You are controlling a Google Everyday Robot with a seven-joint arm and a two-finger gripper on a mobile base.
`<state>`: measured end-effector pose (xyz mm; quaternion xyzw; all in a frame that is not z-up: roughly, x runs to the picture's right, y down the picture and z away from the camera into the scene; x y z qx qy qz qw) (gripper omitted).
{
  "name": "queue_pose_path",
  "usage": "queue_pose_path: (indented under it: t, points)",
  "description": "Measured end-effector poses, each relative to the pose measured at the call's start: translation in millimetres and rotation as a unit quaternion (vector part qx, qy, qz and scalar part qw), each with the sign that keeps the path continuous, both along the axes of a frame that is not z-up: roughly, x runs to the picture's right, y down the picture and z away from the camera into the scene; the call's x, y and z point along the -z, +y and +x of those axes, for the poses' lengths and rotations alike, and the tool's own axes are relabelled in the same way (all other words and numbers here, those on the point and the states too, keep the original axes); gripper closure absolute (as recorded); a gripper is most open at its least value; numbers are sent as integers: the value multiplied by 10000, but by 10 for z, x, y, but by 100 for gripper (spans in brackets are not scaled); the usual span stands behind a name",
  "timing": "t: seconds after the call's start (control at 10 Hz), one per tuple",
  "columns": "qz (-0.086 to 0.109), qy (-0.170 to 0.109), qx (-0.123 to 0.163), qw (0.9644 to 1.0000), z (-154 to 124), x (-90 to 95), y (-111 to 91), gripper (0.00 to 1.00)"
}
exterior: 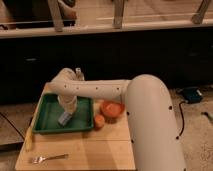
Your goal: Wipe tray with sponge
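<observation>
The green tray (pixel 46 119) lies on the left part of the wooden table. My white arm reaches from the right, across the table and down into the tray. My gripper (pixel 66 113) points down over the tray's middle and is shut on the light-blue sponge (pixel 64 120). The sponge rests on the tray floor.
An orange bowl (pixel 112 108) stands right of the tray, with a small orange fruit (pixel 99 121) in front of it. A fork (pixel 47 158) lies near the table's front left edge. A yellow object (pixel 29 142) lies at the left edge. A dark counter runs behind.
</observation>
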<state>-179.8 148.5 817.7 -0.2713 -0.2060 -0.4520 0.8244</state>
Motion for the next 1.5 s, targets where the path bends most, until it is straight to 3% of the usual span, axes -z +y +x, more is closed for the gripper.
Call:
queue_pose_path:
  t: [0.3, 0.5, 0.7, 0.8, 1.1, 1.3, 1.5]
  points:
    - [-6, 316, -274, 9991, 605, -59, -12, 95]
    - [56, 460, -443, 9979, 805, -181, -222, 95]
    - [101, 478, -463, 9977, 833, -269, -392, 95]
    - [113, 458, -431, 9980, 787, -282, -427, 95]
    - [121, 76, -229, 9996, 268, -256, -456, 95]
    - [113, -185, -79, 9997, 65, -146, -337, 95]
    - [76, -338, 1, 9994, 46, 9, -116, 95]
